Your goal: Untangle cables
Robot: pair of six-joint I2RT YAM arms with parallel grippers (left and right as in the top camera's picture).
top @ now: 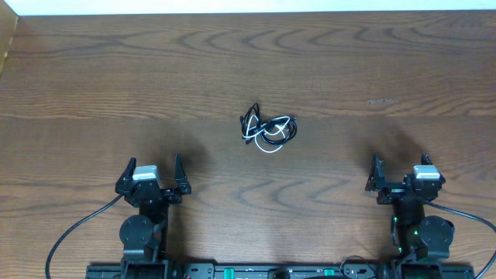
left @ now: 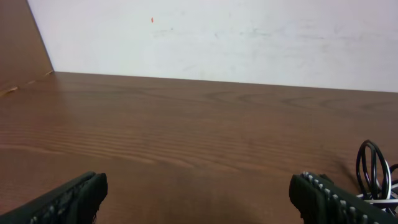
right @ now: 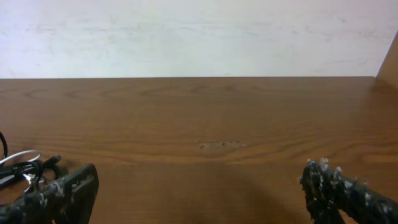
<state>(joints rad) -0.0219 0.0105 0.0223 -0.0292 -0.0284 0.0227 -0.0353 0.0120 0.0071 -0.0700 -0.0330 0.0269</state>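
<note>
On the table [top: 93,70], around its middle, well apart from both arms: cables [top: 268,129], one white among black, bunched in one small knot. Left gripper [top: 153,172]: spread wide, grasps nothing. Right gripper [top: 401,172]: likewise released, empty, near the front edge.

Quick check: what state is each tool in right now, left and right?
Left tool: open, holding nothing.
Right tool: open, holding nothing.
The cables lie apart from both.
</note>
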